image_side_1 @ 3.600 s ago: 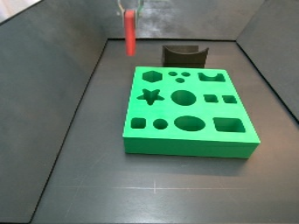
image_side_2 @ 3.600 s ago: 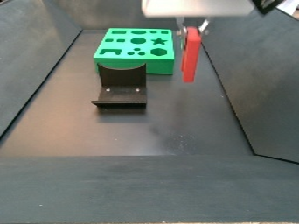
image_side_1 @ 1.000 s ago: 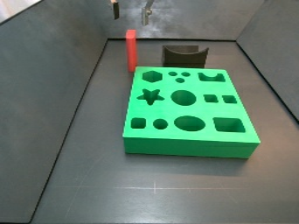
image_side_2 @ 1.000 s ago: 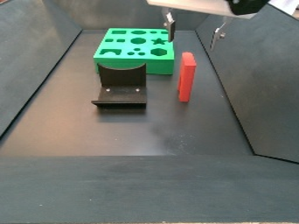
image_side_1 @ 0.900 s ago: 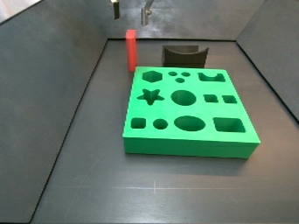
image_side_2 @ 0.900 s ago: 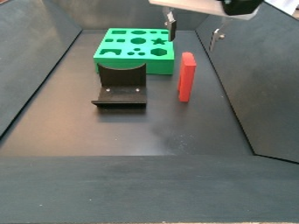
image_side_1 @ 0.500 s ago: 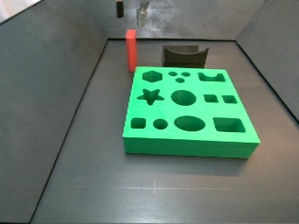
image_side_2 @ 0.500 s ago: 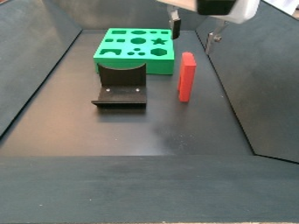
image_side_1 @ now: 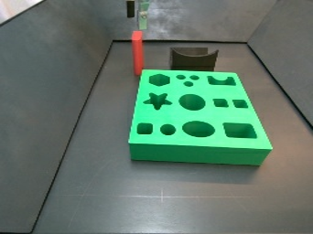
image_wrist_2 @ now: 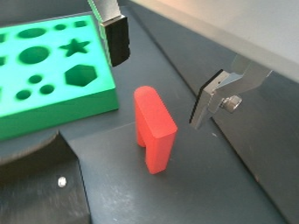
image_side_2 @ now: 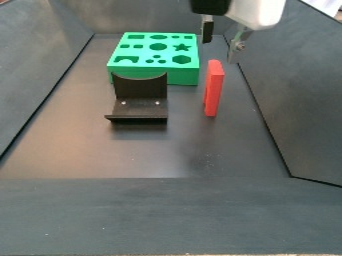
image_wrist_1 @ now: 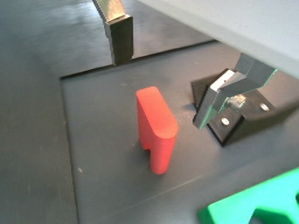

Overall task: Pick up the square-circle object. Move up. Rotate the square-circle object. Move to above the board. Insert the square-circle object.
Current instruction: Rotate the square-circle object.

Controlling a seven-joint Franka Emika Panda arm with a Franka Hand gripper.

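I am holding my two-finger gripper [image_wrist_1: 176, 66] above the dark floor with its flat silver fingers [image_wrist_2: 214, 94] spread wide apart and nothing clamped between them. Both wrist views are showing one finger plate on either side of the open gap; the pads are touching nothing.

Nearest to my fingers, below the gap between them, the slim red plastic square-circle object [image_wrist_1: 156, 129] is standing upright on the floor, free of any grip. In a wrist view its flat top [image_wrist_2: 153, 114] is lying under and between the two finger plates, apart from both. In both side views the same red block [image_side_2: 213, 87] is standing on the floor, with my gripper [image_side_2: 222, 30] hanging above it and only the finger tips [image_side_1: 137, 13] reaching into the top of a side view.

Just beyond one finger, the dark grey curved holder [image_wrist_1: 239, 115] is sitting on the floor near the red block without touching it; in a side view it [image_side_1: 192, 58] is standing to one side of the red block.

Farther from my fingers, the large bright green rectangular board with many shaped holes [image_wrist_2: 47, 61] is lying flat on the floor. In a side view its star, circles, oval and square openings are all unfilled [image_side_1: 193, 114], and the red block [image_side_1: 138, 51] is standing just beside its far corner.
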